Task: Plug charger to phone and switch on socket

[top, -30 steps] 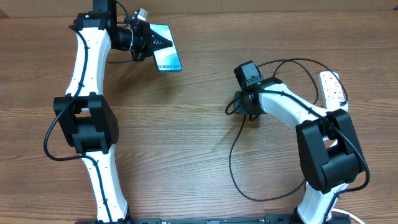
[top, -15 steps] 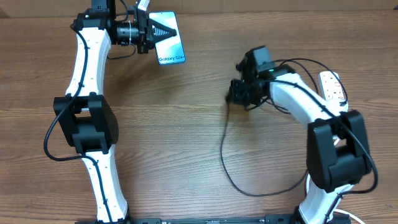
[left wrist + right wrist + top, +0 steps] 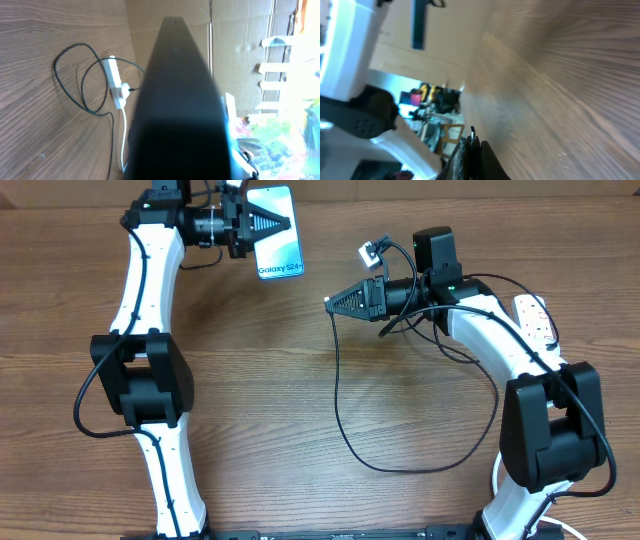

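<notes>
In the overhead view my left gripper (image 3: 287,223) is shut on the phone (image 3: 277,252), holding it off the table at the back left with its cyan screen up. The left wrist view shows the phone (image 3: 182,100) only as a dark slab filling the middle. My right gripper (image 3: 331,302) points left toward the phone and is shut on the charger (image 3: 337,395). The small plug tip (image 3: 472,133) sticks out past the fingertips (image 3: 482,157). The black cable hangs down and loops over the table. The socket (image 3: 536,318) lies at the far right, also in the left wrist view (image 3: 116,86).
A white plug sits in the power strip, and its thick white cord (image 3: 123,135) trails off it. Cardboard panels (image 3: 240,45) stand behind the table's far edge. My left arm (image 3: 345,45) shows as a white shape in the right wrist view.
My right gripper has risen off the table and swung to point left, lifting the plug tip and cable. My left gripper has carried the phone a little farther back and right.
</notes>
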Robot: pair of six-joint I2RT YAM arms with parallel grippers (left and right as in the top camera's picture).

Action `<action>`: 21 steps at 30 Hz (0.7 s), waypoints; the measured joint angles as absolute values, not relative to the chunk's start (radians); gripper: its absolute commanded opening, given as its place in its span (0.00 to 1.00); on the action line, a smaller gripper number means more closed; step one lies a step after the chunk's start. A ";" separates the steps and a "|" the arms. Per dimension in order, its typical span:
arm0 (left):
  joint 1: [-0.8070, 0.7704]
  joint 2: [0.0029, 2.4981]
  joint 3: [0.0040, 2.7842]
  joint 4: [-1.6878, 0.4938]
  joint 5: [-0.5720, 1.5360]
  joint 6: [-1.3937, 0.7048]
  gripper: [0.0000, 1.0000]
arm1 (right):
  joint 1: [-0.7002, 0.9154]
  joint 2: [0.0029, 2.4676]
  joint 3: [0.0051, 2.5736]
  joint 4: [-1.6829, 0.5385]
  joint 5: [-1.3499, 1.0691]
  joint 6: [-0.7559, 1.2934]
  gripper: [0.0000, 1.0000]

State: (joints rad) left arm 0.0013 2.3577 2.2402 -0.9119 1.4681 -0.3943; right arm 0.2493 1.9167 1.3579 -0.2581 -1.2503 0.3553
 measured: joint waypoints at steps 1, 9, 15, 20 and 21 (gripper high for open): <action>-0.004 2.358 2.240 -0.912 1.468 -0.395 0.04 | 0.251 1.917 1.358 -0.241 -1.258 0.373 0.04; -0.047 2.358 2.240 -0.818 1.431 -0.481 0.04 | 0.274 1.917 1.358 -0.041 -1.289 0.548 0.04; -0.067 2.358 2.240 -0.708 1.408 -0.591 0.04 | 0.275 1.916 1.359 0.074 -1.295 0.662 0.04; -0.079 2.358 2.240 -0.690 1.399 -0.631 0.04 | 0.275 1.916 1.359 0.084 -1.290 0.707 0.04; -0.081 2.358 2.240 -0.687 1.398 -0.638 0.04 | 0.275 1.916 1.359 0.088 -1.285 0.711 0.04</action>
State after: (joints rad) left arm -0.0811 2.3577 2.2402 -0.6868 1.3983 -0.6380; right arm 0.2749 1.9160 1.3586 0.0875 -1.2854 0.7109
